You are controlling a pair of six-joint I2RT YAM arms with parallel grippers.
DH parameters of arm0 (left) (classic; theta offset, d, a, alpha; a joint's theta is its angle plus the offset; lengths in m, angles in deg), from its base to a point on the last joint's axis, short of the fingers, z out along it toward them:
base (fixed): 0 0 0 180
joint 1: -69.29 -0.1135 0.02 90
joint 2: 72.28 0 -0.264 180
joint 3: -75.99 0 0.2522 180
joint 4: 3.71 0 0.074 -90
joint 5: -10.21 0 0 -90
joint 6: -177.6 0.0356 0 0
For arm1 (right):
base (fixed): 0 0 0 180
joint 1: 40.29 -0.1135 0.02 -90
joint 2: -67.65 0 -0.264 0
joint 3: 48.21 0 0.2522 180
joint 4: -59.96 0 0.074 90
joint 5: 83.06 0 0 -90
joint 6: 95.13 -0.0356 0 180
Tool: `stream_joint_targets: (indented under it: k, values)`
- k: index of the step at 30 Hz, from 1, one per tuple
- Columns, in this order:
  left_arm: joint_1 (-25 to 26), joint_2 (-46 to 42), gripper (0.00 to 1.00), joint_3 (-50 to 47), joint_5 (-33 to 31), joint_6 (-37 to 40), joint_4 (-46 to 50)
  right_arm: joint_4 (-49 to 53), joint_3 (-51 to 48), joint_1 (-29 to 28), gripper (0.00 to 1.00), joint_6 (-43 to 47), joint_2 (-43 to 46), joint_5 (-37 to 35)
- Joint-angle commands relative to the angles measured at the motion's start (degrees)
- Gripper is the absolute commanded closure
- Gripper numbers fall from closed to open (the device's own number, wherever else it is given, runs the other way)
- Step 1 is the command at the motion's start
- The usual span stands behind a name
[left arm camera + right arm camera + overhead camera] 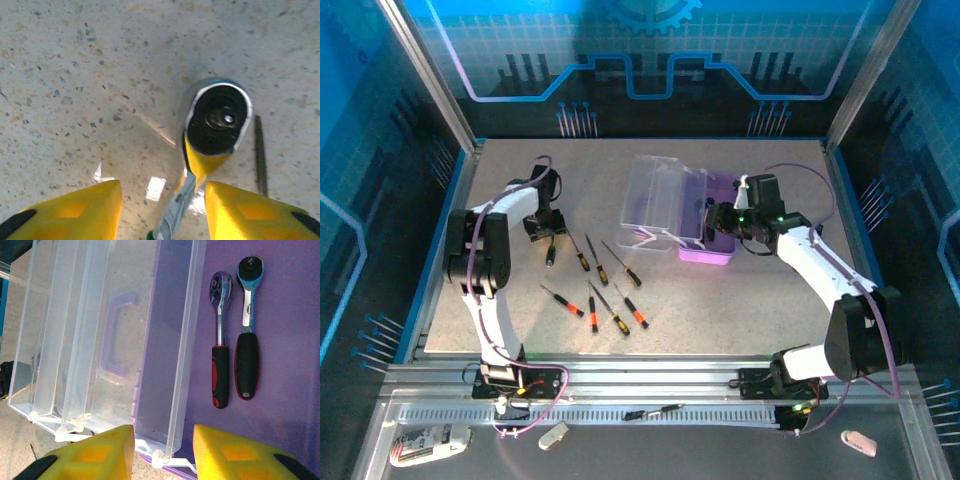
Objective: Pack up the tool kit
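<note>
Barely begun: two ratchets (220, 340) lie in the open case's purple base (708, 252), screwdrivers (620, 263) lie loose on the bench (740, 310), left fingers (90, 210) stand wide astride another ratchet (220, 117), right fingers (100, 455) straddle the clear lid (100, 315), grip unclear

Bolted on black bases (520, 380) at the near edge of the table (720, 300). White tubular links and bulky black joints on the left arm (485, 262) and the right arm (817, 262) alike. Along each, a thin purple cable (538, 158) in loose loops, widest toward the table's far side. Black housings at the left gripper (542, 228) and the right gripper (718, 218), a small green light (742, 212) just behind the right one. Close above the table on the left, higher on the right, blunt yellow fingers (75, 212) with black patches at the outer corners, on both grippers.
</note>
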Motion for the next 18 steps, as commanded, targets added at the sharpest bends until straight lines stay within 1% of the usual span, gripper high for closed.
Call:
stream_joint_targets:
  k: [1,6,10,13,18]
  values:
    - [-1.3,0.7,0.57,1.1,-0.1,0.5,0.4,-0.3,-0.6,-1.0,0.63,-0.3,1.7,0.2]
    - [-3.3,-0.5,0.61,-0.6,-0.4,-2.1,-0.2,-0.4,-0.2,-1.0,0.63,-0.6,1.5,0.5]
    - [-4.0,-1.3,0.61,-1.4,1.1,-2.6,-0.5,-0.5,0.2,-1.5,0.63,-0.7,1.2,0.6]
    - [-4.0,-1.7,0.59,-1.7,2.2,-2.7,-0.2,-0.5,0.4,-1.7,0.63,-0.7,1.0,0.9]
    - [-3.7,-4.7,0.51,-4.7,3.4,-4.3,-0.3,-0.5,0.4,-1.8,0.63,-0.4,0.8,0.7]
